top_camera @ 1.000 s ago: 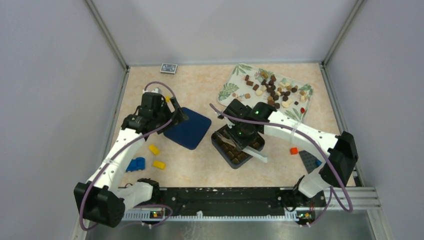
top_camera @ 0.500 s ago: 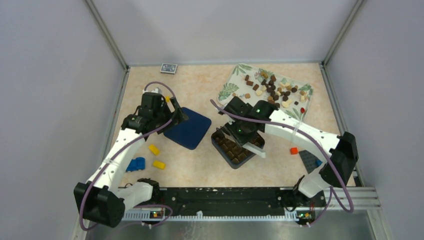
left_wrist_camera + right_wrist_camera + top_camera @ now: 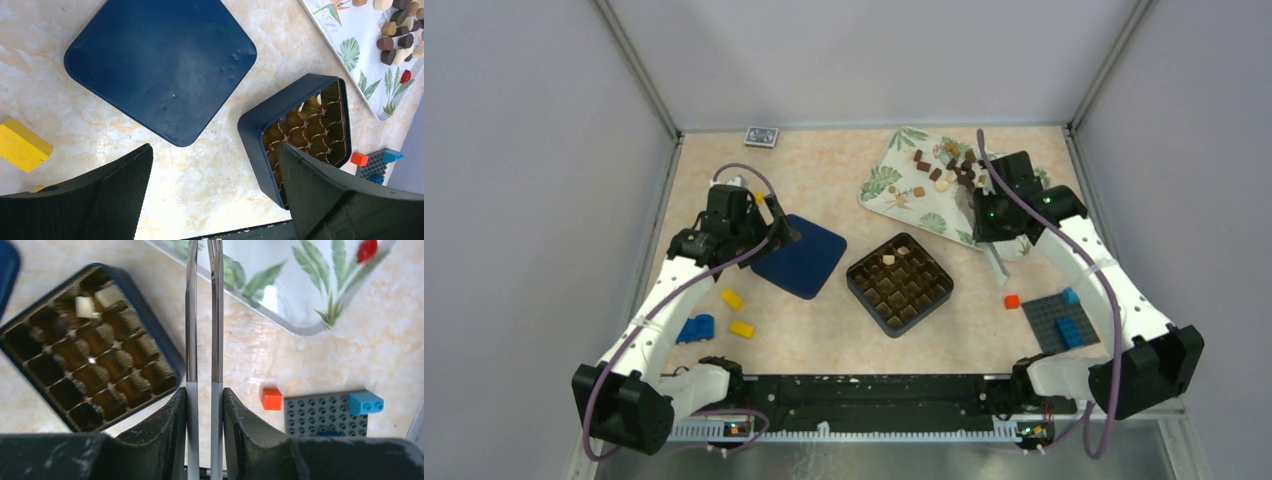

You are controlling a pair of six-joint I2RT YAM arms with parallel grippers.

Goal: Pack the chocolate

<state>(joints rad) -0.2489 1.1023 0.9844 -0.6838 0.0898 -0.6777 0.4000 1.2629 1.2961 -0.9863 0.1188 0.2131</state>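
Surface: beige marbled tabletop (image 3: 824, 330), pale grey walls around.
Near left: blue toy brick (image 3: 695, 328) beside yellow toy bricks (image 3: 742, 329).
Near right: grey studded baseplate (image 3: 1044, 315), small red-orange brick (image 3: 1012, 301) just beside it.
Centre: dark blue square compartment box (image 3: 255, 132), uncovered, two cream pieces in its far cells.
Left claw (image 3: 214, 150): fingers wide apart, empty, above the near edge of the dark blue square lid (image 3: 804, 257).
Right claw (image 3: 204, 392): clamped on thin metal tweezers (image 3: 190, 315).
Chocolate (image 3: 964, 175): mostly heaped on the leaf-printed white tray (image 3: 884, 180), far right.

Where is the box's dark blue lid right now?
In the top view the lid lies flat on the table, left of centre, just left of the open box and not touching it.
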